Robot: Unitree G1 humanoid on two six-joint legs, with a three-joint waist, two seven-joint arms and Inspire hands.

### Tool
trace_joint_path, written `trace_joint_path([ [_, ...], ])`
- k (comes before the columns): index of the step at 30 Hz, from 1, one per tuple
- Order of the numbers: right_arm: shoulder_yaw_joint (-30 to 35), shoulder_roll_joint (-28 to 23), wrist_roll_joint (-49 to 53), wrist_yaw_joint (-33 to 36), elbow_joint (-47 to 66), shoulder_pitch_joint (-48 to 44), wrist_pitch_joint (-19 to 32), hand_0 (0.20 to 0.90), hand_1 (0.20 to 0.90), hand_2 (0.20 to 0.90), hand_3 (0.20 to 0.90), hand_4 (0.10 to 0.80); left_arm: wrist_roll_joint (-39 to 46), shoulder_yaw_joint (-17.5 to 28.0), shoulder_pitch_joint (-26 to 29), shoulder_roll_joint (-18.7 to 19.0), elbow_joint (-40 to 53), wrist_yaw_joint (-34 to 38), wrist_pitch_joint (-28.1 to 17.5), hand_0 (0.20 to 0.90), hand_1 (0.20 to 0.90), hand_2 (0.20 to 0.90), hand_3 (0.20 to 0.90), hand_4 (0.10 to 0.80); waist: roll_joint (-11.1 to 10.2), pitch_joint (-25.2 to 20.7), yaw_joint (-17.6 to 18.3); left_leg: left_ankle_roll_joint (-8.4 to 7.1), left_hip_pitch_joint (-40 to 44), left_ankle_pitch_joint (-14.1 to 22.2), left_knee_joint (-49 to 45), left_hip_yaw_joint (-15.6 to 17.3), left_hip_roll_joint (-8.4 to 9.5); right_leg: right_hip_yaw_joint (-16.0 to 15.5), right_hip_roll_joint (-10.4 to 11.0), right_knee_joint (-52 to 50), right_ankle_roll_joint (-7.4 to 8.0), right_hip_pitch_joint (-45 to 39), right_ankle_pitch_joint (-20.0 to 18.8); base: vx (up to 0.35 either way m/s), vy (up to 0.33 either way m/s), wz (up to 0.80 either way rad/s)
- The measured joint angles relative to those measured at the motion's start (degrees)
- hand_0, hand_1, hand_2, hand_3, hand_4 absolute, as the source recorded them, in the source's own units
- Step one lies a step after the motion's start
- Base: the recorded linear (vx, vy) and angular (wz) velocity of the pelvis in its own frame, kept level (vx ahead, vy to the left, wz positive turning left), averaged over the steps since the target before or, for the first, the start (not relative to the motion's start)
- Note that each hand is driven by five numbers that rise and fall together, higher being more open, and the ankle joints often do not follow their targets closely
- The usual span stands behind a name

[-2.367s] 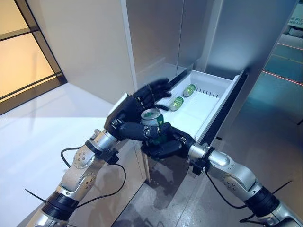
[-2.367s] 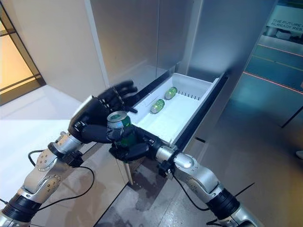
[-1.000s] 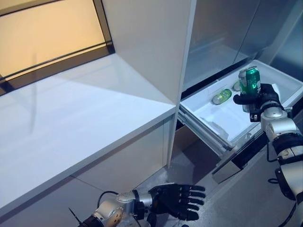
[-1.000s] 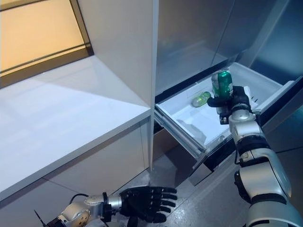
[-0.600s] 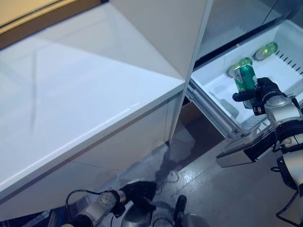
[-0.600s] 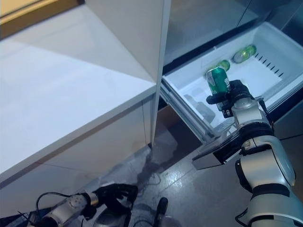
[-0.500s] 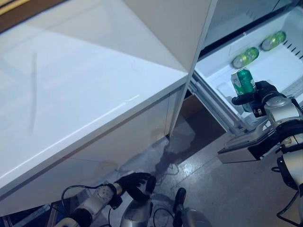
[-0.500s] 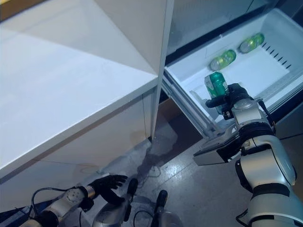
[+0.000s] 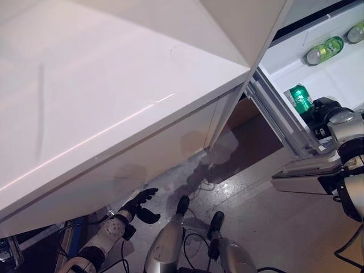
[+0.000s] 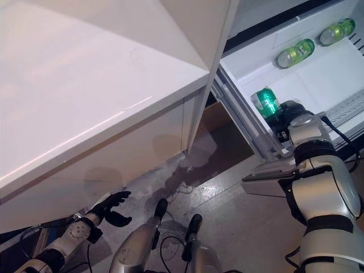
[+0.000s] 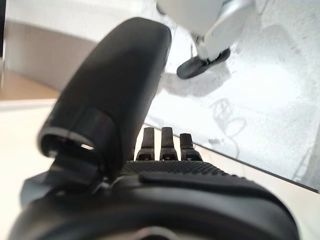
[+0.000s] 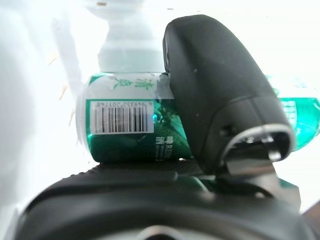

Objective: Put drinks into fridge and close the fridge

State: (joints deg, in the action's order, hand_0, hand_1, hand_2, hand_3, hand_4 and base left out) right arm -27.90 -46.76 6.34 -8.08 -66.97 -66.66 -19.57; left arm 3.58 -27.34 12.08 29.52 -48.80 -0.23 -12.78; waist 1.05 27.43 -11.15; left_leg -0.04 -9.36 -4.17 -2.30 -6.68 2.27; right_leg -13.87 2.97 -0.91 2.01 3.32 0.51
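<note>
My right hand is shut on a green can and holds it over the near part of the open white fridge drawer. The right wrist view shows the thumb across the can. Green drinks lie on their sides at the drawer's back, also in the right eye view. My left hand hangs low by the floor under the counter, fingers relaxed and open, holding nothing; it also shows in the left wrist view.
A white counter spreads across the left. A white cabinet panel stands between it and the fridge. The drawer's grey front sticks out over the grey floor.
The camera has tipped further down. My right hand has lowered the can toward the drawer. My left hand has come down low by the floor with its fingers open.
</note>
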Motion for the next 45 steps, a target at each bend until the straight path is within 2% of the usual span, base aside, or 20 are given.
trace_joint_path([
  [1, 0.00, -0.07, -0.10, -0.42, -0.15, 0.00, 0.01, 0.328, 0.328, 0.328, 0.233, 0.133, -0.03, 0.29, -0.27, 0.01, 0.00, 0.00, -0.11, 0.900, 0.900, 0.900, 0.900, 0.800, 0.00, 0.00, -0.11, 0.00, 0.00, 0.00, -0.02, 0.00, 0.03, 0.00, 0.02, -0.03, 0.00, 0.00, 0.00, 0.000, 0.000, 0.00],
  [2, 0.00, -0.09, -0.31, -0.76, -0.28, 0.00, 0.02, 0.429, 0.429, 0.429, 0.351, 0.251, -0.03, 0.39, -0.47, 0.01, 0.00, -0.15, -0.15, 0.900, 0.900, 0.900, 0.900, 0.800, 0.00, 0.01, -0.10, 0.01, 0.00, -0.01, -0.02, 0.00, 0.04, 0.00, 0.04, -0.03, 0.00, 0.00, 0.00, 0.000, 0.000, 0.00],
  [3, 0.00, -0.09, -0.62, -0.93, -0.34, 0.00, 0.03, 0.498, 0.498, 0.498, 0.431, 0.331, -0.03, 0.40, -0.55, 0.01, 0.00, -0.36, -0.15, 0.900, 0.900, 0.900, 0.900, 0.800, 0.00, 0.01, -0.10, 0.01, 0.00, -0.01, -0.02, 0.00, 0.04, 0.00, 0.05, -0.03, 0.00, 0.00, 0.00, 0.000, 0.000, 0.00],
  [4, -0.01, -0.09, -1.41, -1.34, -0.39, 0.00, 0.03, 0.900, 0.900, 0.900, 0.900, 0.800, -0.02, 0.39, -0.78, 0.00, 0.05, -0.73, -0.15, 0.900, 0.900, 0.900, 0.900, 0.800, 0.00, 0.01, -0.13, 0.02, 0.00, -0.02, -0.02, 0.00, 0.06, -0.01, 0.06, -0.03, 0.00, 0.00, 0.00, -0.009, 0.033, 0.00],
  [9, 0.01, -0.09, -1.95, -1.89, -0.64, 0.00, 0.21, 0.900, 0.900, 0.900, 0.900, 0.800, 0.53, 0.45, -1.19, -0.10, 0.03, -4.40, 0.08, 0.900, 0.900, 0.900, 0.900, 0.800, 0.03, 0.03, -0.26, 0.02, 0.01, -0.02, -0.04, 0.00, 0.04, -0.01, 0.08, -0.06, 0.01, 0.00, 0.00, -0.011, 0.021, 0.00],
  [21, 2.26, -0.22, 1.92, -0.44, 0.30, 0.00, 2.93, 0.900, 0.900, 0.900, 0.900, 0.800, 0.48, 0.37, -1.31, -0.12, 0.35, -4.61, 0.35, 0.900, 0.900, 0.900, 0.900, 0.800, 0.04, 0.10, 0.20, 0.03, -0.74, -0.41, -1.04, 0.25, -0.06, 0.26, 0.38, -3.06, -0.11, 1.71, 0.54, 0.000, 0.001, 0.00],
  [24, 3.19, -0.56, 4.72, -0.21, 3.80, 0.54, 3.48, 0.900, 0.900, 0.900, 0.900, 0.800, -0.01, 0.71, -1.50, -0.12, 0.29, -5.08, 0.71, 0.900, 0.900, 0.900, 0.900, 0.800, -0.13, 0.19, 0.59, 0.08, -0.33, -0.44, -0.89, 0.84, -0.23, 0.76, 0.37, -3.06, -0.19, 1.69, 0.42, 0.007, 0.018, -0.10],
  [30, 8.03, -2.06, 15.30, 1.02, 19.36, 6.60, 7.51, 0.900, 0.900, 0.900, 0.900, 0.800, -0.47, 1.98, -2.69, -0.46, 0.27, -5.59, 1.16, 0.900, 0.900, 0.900, 0.900, 0.800, -1.20, 0.53, 2.16, 0.28, 4.53, -0.53, 1.38, 2.36, -0.46, 2.32, 0.21, -2.56, -0.07, -1.62, 0.33, 0.050, 0.031, -0.13],
  [34, 16.57, -2.19, 20.44, 7.13, 27.53, 12.33, 11.53, 0.900, 0.900, 0.900, 0.900, 0.800, -1.58, 5.56, -4.88, -1.17, 0.25, -5.60, 1.93, 0.900, 0.900, 0.900, 0.900, 0.800, -3.08, -0.66, 2.95, 0.51, 7.45, -0.33, 2.72, 4.24, -0.72, 4.21, 0.08, -1.66, -0.01, -3.57, 0.37, 0.088, 0.007, -0.24],
  [38, 27.23, -1.92, 20.82, 17.50, 32.79, 20.36, 15.69, 0.900, 0.900, 0.900, 0.900, 0.800, -2.75, 6.75, -6.01, -1.96, -0.97, -5.66, 2.72, 0.900, 0.900, 0.900, 0.900, 0.800, -4.71, -2.70, 3.93, 0.83, 9.14, 0.03, 3.37, 5.91, -0.87, 5.80, 0.16, -1.58, 0.26, -4.25, 0.39, 0.115, 0.017, -0.22],
  [41, 34.19, 1.67, 20.92, 25.80, 36.77, 28.33, 20.50, 0.900, 0.900, 0.900, 0.900, 0.800, -3.05, 7.83, -8.53, -4.10, -3.00, -5.65, 3.13, 0.900, 0.900, 0.900, 0.900, 0.800, -4.51, -6.02, 5.57, 1.25, 11.69, 0.54, 4.30, 7.74, -0.77, 7.33, 0.27, -0.71, 0.59, -6.05, 0.25, 0.133, 0.010, -0.32],
  [45, 35.35, 7.39, 21.46, 33.10, 39.85, 37.13, 26.37, 0.900, 0.900, 0.900, 0.900, 0.800, -4.50, 7.75, -11.69, -5.88, -4.95, -5.74, 3.29, 0.900, 0.900, 0.900, 0.900, 0.800, -3.66, -10.80, 8.89, 1.34, 14.37, 1.48, 4.81, 9.27, -0.93, 8.87, 0.11, 0.31, 0.75, -8.28, 0.27, 0.075, -0.005, -0.23],
])
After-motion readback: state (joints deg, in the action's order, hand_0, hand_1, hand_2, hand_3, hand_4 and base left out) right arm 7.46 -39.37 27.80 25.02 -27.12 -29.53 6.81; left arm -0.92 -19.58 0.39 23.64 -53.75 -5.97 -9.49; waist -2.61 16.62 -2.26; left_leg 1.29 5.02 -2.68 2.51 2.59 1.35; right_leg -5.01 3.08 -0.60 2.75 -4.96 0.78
